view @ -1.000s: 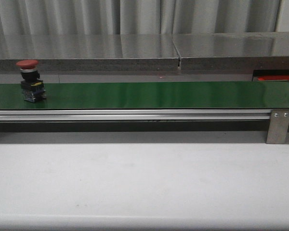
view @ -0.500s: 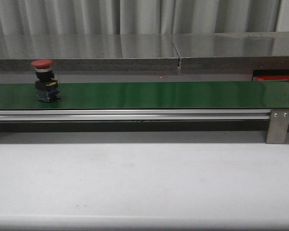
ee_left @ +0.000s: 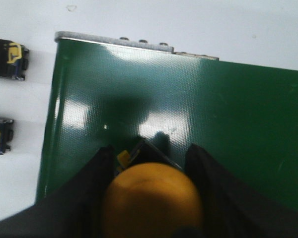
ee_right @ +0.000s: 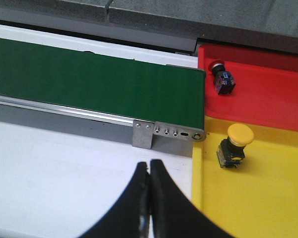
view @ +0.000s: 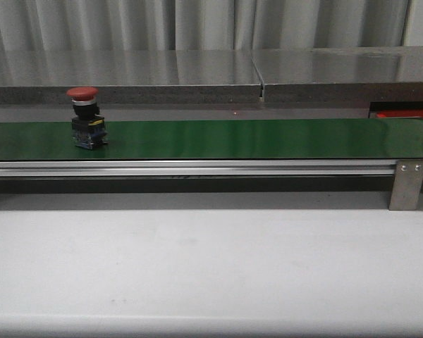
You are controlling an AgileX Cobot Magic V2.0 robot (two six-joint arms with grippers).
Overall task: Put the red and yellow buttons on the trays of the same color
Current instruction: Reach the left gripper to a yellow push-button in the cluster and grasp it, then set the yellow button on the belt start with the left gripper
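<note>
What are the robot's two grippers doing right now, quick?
Left gripper: shut on a yellow button, above the green belt.
Right gripper: shut, holding nothing.

Red-capped button [view: 87,120] on green belt [view: 268,138]; red tray [ee_right: 268,89], yellow tray [ee_right: 268,198].

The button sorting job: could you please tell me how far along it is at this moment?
Done: one red button lies in the red tray and one yellow button stands in the yellow tray. In hand: the left gripper holds a yellow-capped button over the green belt. Left: another red button stands on the belt, unpicked; the right gripper is shut and empty.
</note>
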